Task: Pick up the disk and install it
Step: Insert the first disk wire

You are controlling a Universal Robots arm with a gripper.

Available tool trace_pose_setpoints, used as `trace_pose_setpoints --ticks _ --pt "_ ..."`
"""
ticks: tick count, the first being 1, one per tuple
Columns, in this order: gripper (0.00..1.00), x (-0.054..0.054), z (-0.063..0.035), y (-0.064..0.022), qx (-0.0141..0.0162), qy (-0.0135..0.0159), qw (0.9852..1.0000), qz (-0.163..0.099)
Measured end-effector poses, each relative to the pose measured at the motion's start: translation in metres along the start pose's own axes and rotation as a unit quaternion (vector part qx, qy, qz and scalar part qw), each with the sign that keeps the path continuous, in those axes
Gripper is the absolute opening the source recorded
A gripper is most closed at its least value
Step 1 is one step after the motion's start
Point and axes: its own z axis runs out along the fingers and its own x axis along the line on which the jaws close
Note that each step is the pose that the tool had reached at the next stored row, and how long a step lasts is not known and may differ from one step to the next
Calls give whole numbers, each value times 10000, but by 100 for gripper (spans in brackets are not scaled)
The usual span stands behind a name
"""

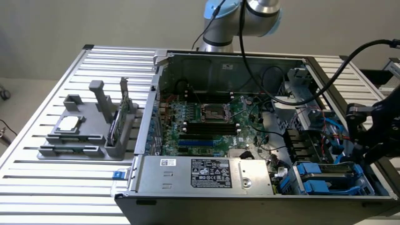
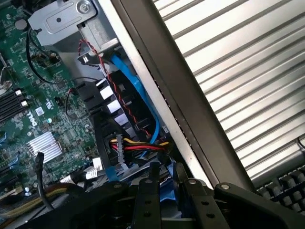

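at the drive bay in the near corner of the computer case [image 1: 164, 65], on the exterior view's right, the gripper [image 2: 167, 183] hangs by the case's side wall, beside the disk [image 2: 169, 204]. its fingers [image 2: 147, 191] are part open, and it is not grasping the disk. the disk lies below the fingertips, off to one side. its long axis seems to run along the case's near wall; which end leads cannot be told.
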Motion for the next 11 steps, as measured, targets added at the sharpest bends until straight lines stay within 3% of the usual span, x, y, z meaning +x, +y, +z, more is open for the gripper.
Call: trace_pose_setpoints --ticks 6,8,11 --pt "26 1 35 -4 18 -39 9991 432" --pt "26 1 35 -5 37 -29 9984 561" --pt "26 2 34 -4 87 27 9975 706"
